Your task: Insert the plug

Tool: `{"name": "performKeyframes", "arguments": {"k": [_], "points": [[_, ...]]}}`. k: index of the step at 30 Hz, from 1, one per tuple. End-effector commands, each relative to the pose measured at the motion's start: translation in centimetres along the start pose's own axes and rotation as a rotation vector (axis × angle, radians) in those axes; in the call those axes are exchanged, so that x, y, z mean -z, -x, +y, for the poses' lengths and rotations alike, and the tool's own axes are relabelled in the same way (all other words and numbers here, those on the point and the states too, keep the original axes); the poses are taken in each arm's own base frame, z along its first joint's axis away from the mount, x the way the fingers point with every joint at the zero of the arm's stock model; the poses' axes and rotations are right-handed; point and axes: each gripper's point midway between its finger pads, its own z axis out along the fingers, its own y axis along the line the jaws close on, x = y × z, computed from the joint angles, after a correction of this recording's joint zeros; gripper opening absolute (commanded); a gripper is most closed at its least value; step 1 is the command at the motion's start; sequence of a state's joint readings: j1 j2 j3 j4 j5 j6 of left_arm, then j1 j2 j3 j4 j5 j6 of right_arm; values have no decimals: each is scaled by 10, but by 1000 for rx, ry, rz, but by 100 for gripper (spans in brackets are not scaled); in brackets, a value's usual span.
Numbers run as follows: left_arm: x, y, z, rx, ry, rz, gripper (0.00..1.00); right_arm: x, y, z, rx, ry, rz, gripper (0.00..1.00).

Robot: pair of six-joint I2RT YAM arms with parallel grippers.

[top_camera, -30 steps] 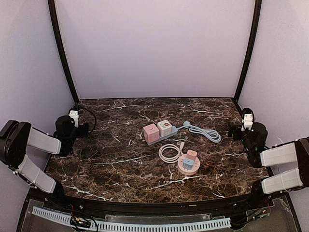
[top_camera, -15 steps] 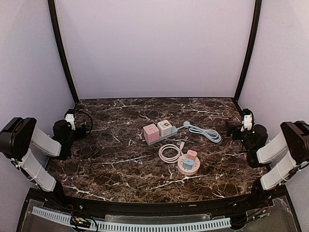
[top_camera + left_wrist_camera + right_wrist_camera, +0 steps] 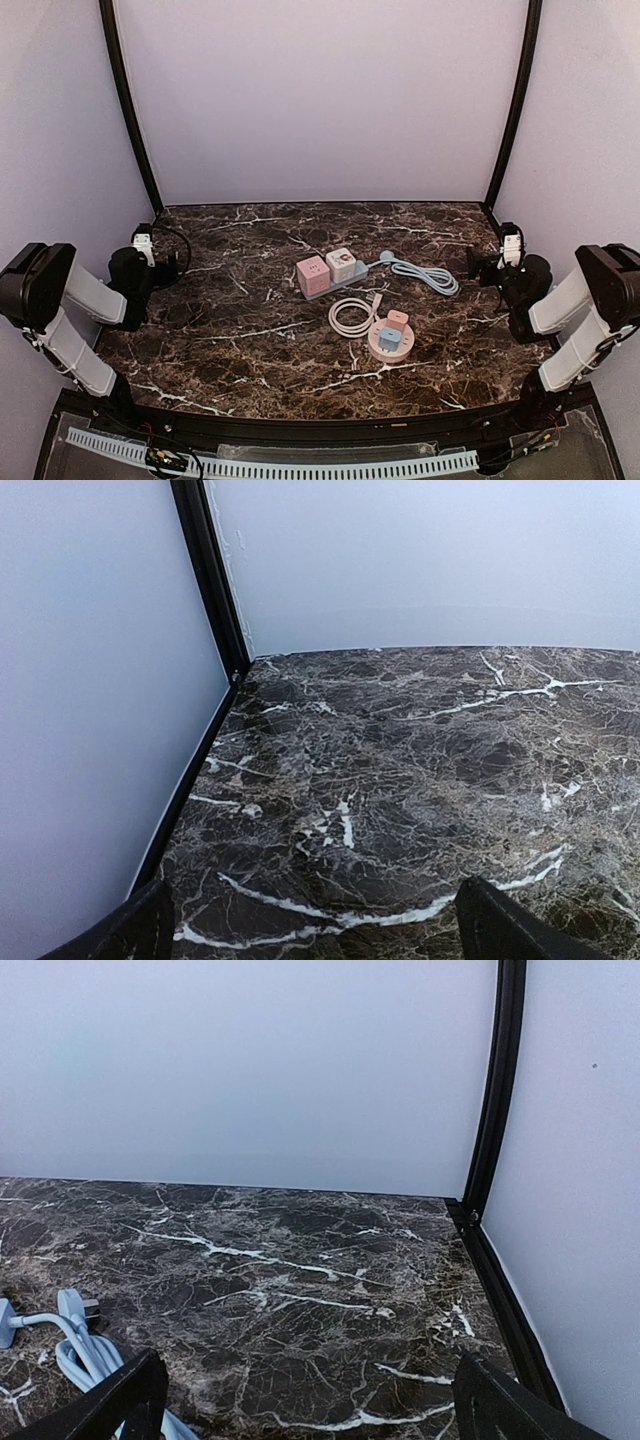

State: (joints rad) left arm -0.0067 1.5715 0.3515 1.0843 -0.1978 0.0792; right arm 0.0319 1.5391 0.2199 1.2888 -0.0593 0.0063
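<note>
Both of my arms sit at the side edges of the dark marble worktop (image 3: 250, 350), well away from anything on it. My left gripper (image 3: 315, 910) hangs by the left edge with its jaws spread wide and nothing between them. My right gripper (image 3: 312, 1375) hangs by the right edge, also spread wide and empty.

The plug (image 3: 385, 256) is pale blue. It lies a little right of the worktop's middle, just beside the right end of the grey power strip (image 3: 358, 272). Its blue cable (image 3: 430, 275) is folded in loops that run toward the right edge, nearer my right gripper. A pink cube (image 3: 313, 272) and a white cube (image 3: 341, 263) already sit on the strip. Nearer the front edge are a coiled white cable (image 3: 350, 318) and a round pink hub (image 3: 388, 342).

I judge the plug to be small, light, hard plastic, probably smooth enough to twist in a loose pinch. The cable looks soft and springy and would likely tug the plug sideways. I would grip the flat sides of the plug body, never the cable or the prongs. The strip looks light enough to slide, so my other gripper should brace it. I cannot tell which way the prongs face.
</note>
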Motion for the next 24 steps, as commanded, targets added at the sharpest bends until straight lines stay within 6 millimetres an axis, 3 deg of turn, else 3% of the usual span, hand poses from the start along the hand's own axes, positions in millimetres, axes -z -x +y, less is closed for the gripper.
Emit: {"name": "performKeyframes", "arguments": {"k": [1,24], "points": [[3,-3,2,14,7,-1,99,-3,7,-6,-11,-29,-25,99],[3,-3,2,13,7,-1,99,-3,6,-5,-12,-22,-21,99]]}}
